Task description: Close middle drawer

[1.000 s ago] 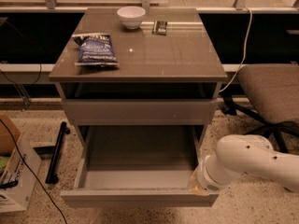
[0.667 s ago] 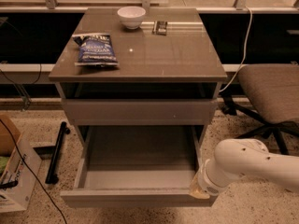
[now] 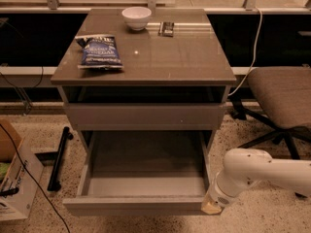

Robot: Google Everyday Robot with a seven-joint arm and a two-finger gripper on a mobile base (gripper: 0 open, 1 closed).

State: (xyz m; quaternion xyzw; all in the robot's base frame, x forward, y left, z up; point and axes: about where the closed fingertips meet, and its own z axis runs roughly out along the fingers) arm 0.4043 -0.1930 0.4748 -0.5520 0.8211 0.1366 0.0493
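The arm has sunk slightly, bringing the gripper (image 3: 213, 207) against the right front corner of the middle drawer (image 3: 146, 184), which stands pulled far out. That placement looks meant for pushing the panel inward. Whether the gripper is open or closed I cannot tell.

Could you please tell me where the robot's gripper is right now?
In the camera view, the gripper on the white arm sits low on the right, at the right end of the front panel of the pulled-out grey-brown middle drawer.
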